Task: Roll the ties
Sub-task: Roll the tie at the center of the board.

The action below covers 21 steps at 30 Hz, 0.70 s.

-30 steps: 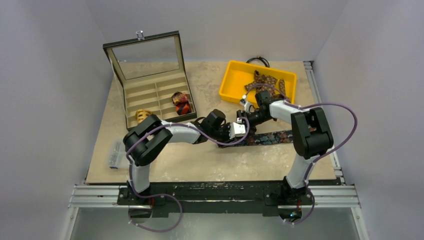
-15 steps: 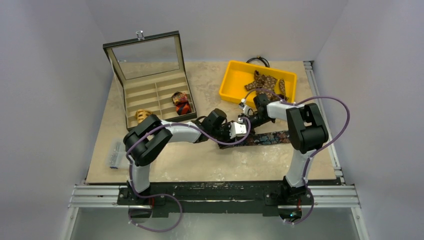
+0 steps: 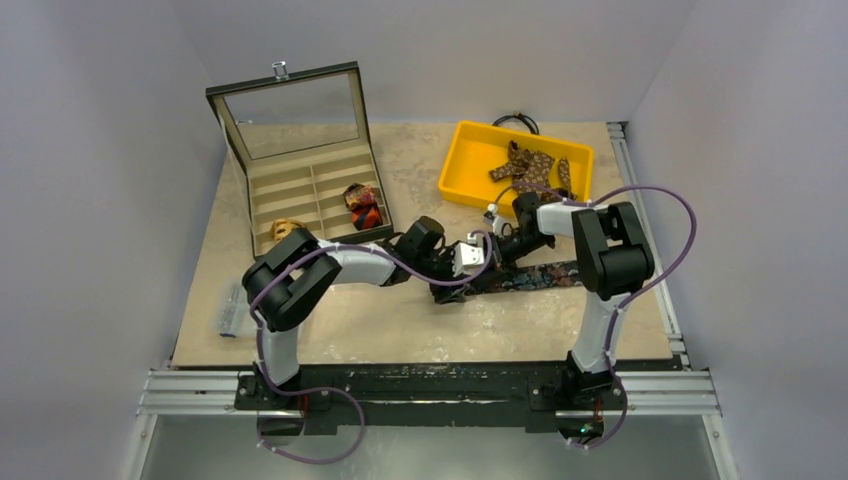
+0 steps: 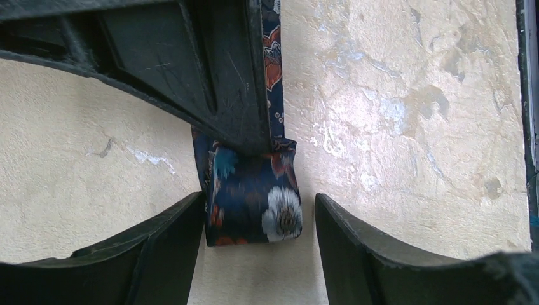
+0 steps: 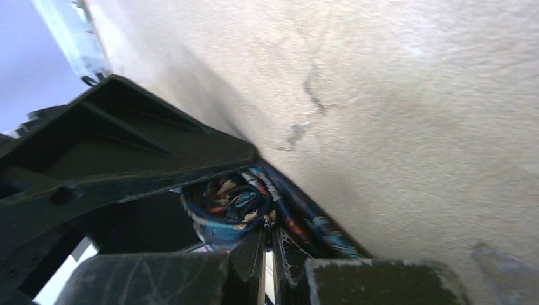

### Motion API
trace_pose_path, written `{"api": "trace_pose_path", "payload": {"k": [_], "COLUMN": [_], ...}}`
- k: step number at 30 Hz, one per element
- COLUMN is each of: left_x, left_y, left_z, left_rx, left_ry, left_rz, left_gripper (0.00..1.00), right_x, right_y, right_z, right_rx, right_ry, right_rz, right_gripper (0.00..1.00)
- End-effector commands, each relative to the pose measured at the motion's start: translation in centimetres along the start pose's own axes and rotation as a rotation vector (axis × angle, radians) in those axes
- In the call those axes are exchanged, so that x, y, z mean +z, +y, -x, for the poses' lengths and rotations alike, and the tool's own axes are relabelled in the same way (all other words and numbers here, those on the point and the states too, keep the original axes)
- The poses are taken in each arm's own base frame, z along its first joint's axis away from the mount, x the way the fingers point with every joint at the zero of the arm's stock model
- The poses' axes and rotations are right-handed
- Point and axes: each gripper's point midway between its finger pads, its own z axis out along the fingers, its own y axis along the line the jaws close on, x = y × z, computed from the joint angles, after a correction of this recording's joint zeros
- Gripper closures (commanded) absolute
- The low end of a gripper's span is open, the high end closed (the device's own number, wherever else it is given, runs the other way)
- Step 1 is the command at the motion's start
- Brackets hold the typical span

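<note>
Open left claw (image 4: 257,210) straddles the rolled end (image 4: 279,216) of the navy tie (image 3: 540,276), whose flat length runs right across the counter (image 3: 330,330); closed right claw (image 5: 267,248) butts the roll, grip unclear.

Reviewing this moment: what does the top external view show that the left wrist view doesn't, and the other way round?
Only the top external view shows the open compartment box, which holds a red-orange coil and a tan coil. It also shows the yellow tray with a brown tie in it. Only the left wrist view shows the end of the navy floral tie rolled into a small coil between the spread left fingers. Both views show that tie lying on the tan table.
</note>
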Motion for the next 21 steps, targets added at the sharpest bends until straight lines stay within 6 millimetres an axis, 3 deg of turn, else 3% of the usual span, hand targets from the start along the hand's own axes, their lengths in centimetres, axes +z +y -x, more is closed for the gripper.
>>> {"api": "trace_pose_path", "payload": {"k": [1, 8, 13, 18, 21], "left_x": [1.0, 2.3, 2.4, 1.9, 1.0], "left_y": [0.0, 1.3, 1.0, 0.8, 0.2], "left_z": [0.6, -0.5, -0.8, -1.9, -3.7], "left_rx": [-0.01, -0.002, 0.035, 0.019, -0.035], "left_ry": [-0.024, 0.036, 0.051, 0.111, 0.177], "left_rz": [-0.002, 0.05, 0.037, 0.047, 0.054], "left_gripper": [0.38, 0.5, 0.54, 0.7, 0.77], "right_x": [0.5, 0.8, 1.1, 0.5, -1.3], "right_y": [-5.8, -6.3, -6.5, -4.6, -2.8], "right_z": [-0.4, 0.8, 0.9, 1.7, 2.0], "right_rx": [-0.049, -0.046, -0.044, -0.088, -0.103], "right_ry": [0.03, 0.026, 0.039, 0.006, -0.026], "right_rz": [-0.256, -0.267, -0.263, -0.213, -0.175], "right_gripper": [1.0, 1.0, 1.0, 1.0, 0.81]}}
